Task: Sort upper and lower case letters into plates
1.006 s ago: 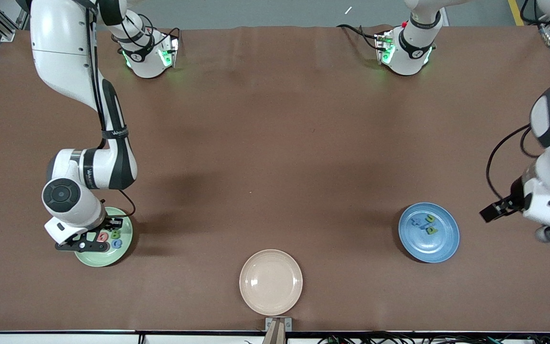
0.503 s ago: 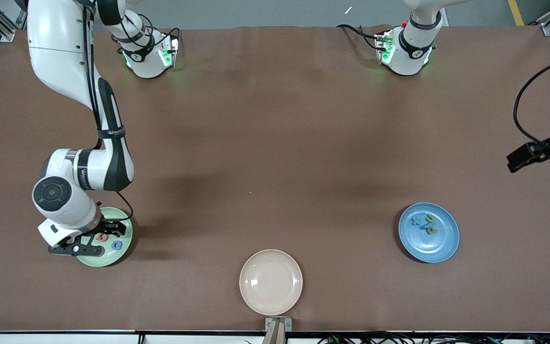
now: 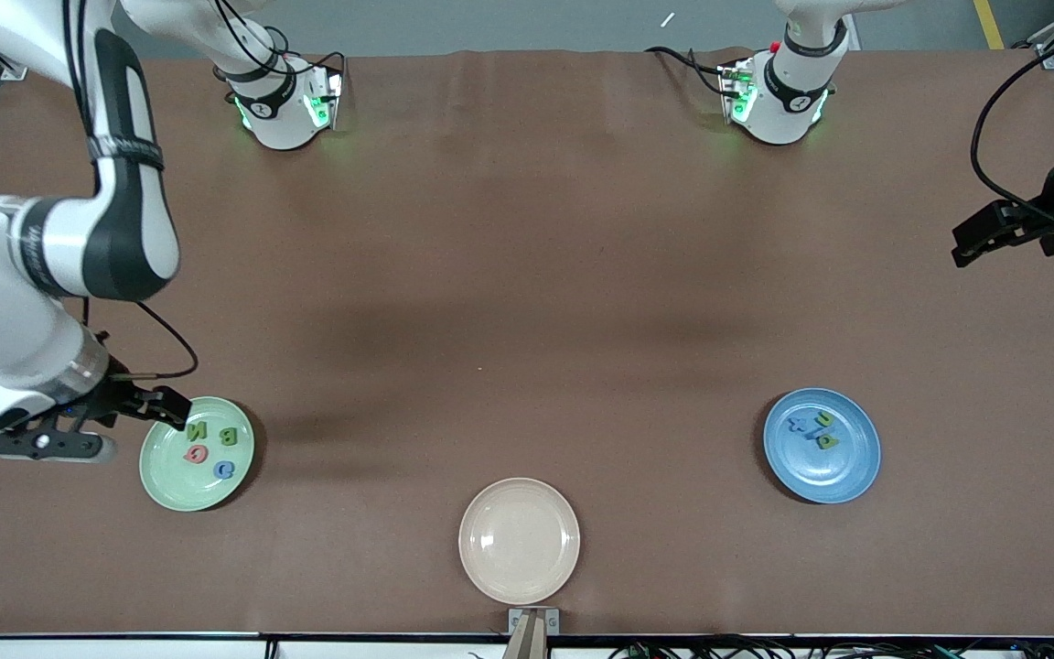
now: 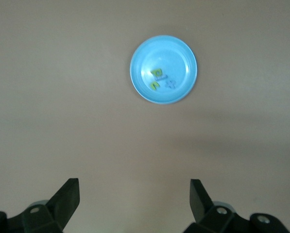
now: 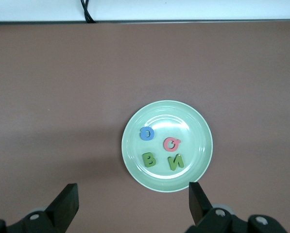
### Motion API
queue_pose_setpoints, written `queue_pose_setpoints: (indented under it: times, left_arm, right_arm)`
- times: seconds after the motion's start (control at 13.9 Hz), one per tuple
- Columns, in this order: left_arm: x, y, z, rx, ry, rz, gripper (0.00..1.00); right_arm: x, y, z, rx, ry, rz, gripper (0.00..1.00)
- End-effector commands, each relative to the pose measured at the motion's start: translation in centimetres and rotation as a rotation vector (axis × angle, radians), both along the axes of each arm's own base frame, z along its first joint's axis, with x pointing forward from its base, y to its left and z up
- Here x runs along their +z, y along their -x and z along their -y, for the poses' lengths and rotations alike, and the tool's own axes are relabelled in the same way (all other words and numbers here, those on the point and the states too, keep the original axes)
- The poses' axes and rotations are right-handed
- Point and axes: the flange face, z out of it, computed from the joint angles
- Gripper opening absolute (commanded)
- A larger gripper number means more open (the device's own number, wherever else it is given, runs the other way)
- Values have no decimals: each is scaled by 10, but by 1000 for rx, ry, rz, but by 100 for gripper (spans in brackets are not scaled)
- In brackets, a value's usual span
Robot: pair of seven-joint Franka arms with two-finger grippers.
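Observation:
The pale green plate (image 3: 168, 476) lies near the right arm's end of the table. It holds the green N (image 3: 197, 430), green B (image 3: 228, 436), red Q (image 3: 195, 453) and blue G (image 3: 224, 469). The right wrist view shows this plate (image 5: 196, 125) too. The blue plate (image 3: 833, 478) near the left arm's end holds the blue x (image 3: 797, 424), green u (image 3: 824, 419) and green p (image 3: 826, 441). I cannot make out the blue l. My right gripper (image 5: 132, 204) is open and empty, up over the green plate. My left gripper (image 4: 134, 199) is open and empty, high over the table's end.
An empty cream-beige plate (image 3: 519, 540) lies at the table's near edge, midway between the two other plates. The brown table (image 3: 527, 293) is bare in the middle. The two arm bases stand along the edge farthest from the front camera.
My right gripper has risen off the green plate, uncovering the letters. My left gripper has lifted away from the blue plate toward the table's edge.

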Motion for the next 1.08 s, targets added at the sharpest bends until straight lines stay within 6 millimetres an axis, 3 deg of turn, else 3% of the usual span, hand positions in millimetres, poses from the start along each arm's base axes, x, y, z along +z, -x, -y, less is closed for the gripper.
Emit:
queue_pose_setpoints:
  times: [0.0,0.07,0.22,0.5,0.72,1.01]
  left_arm:
    - [-1,31,3,-17,21,-7,100]
    - [2,35,14,-15,18,-1,100]
    - [4,41,17,-15,17,2,100]
    - [6,41,18,-15,17,11,100]
    - [6,39,19,-19,17,18,100]
    - [3,35,19,-27,18,20,100]
  right_arm:
    - [38,22,17,-17,-50,4,100]
    - [50,28,32,-36,-65,-2,100]
    - [85,42,46,-38,-110,18,100]
    - [139,76,42,7,-41,33,100]
    - [162,97,38,8,-45,22,100]
    - [172,120,34,-3,-49,14,100]
